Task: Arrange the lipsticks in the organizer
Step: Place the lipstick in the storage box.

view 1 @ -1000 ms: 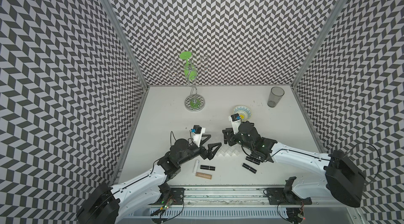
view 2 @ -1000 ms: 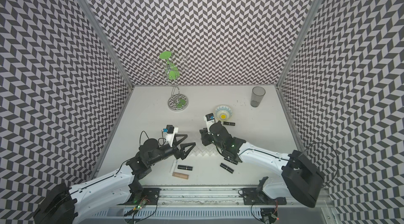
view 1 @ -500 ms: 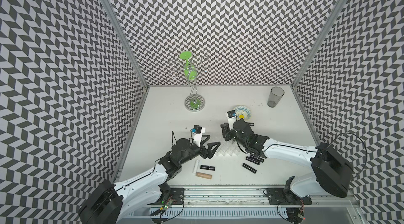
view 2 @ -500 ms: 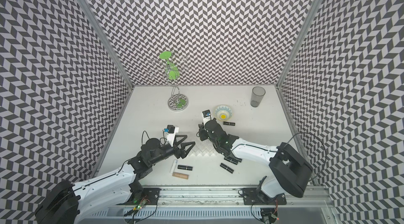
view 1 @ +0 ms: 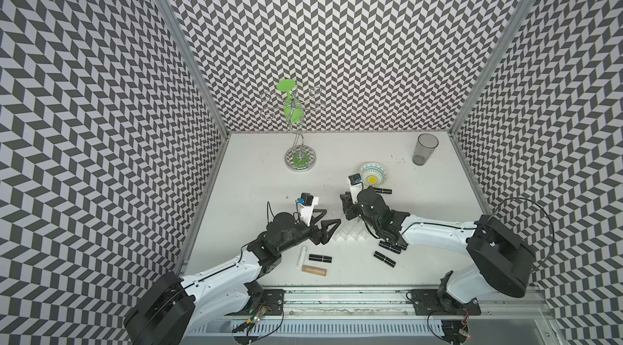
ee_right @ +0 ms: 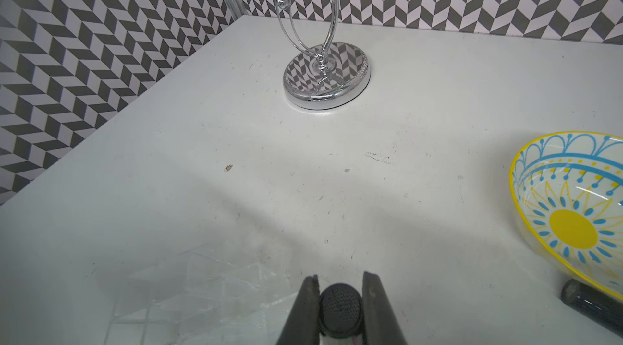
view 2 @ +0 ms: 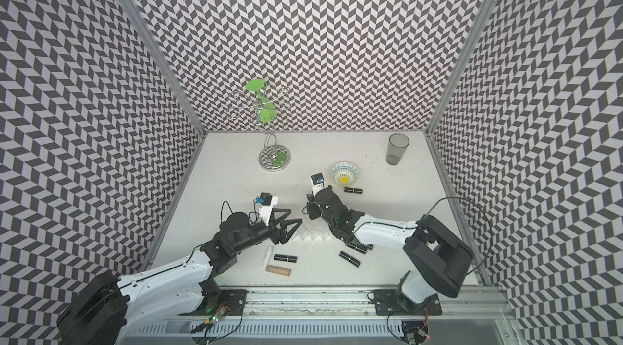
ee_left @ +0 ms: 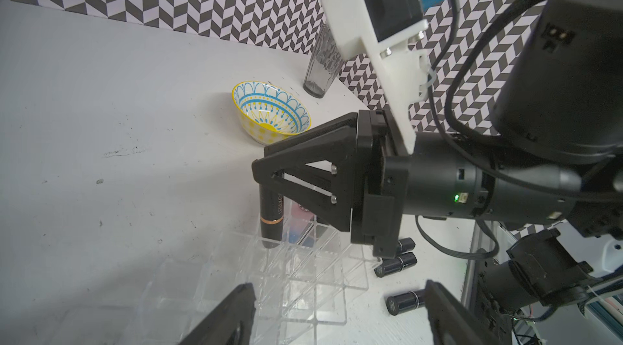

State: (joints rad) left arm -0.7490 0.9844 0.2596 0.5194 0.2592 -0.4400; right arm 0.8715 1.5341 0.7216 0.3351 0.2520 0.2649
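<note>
The clear organizer (view 1: pixel 349 233) (view 2: pixel 312 235) (ee_left: pixel 303 276) sits mid-table between my arms. My right gripper (view 1: pixel 345 208) (ee_right: pixel 340 292) is shut on a black lipstick (ee_left: pixel 271 215) (ee_right: pixel 340 306), holding it upright with its lower end at a far cell. A blue-pink tube (ee_left: pixel 300 230) shows through the organizer's walls. My left gripper (view 1: pixel 332 220) (ee_left: pixel 338 287) is open at the organizer's near-left end and holds nothing. Loose lipsticks lie around: white (view 1: pixel 302 255), black (view 1: pixel 320 258), beige (view 1: pixel 314 271), more black ones (view 1: pixel 384 259) (view 1: pixel 391 246), and one by the bowl (view 1: pixel 381 190).
A patterned bowl (view 1: pixel 373 174) with a yellow centre stands just behind the right gripper. A grey tumbler (view 1: pixel 424 149) is at the back right. A chrome wire stand (view 1: pixel 300 158) with green discs is at the back middle. Chevron walls close in three sides.
The right gripper has shifted slightly left over the organizer with the lipstick, its arm swinging round. The left gripper's jaws have narrowed a little; that arm has hardly moved.
</note>
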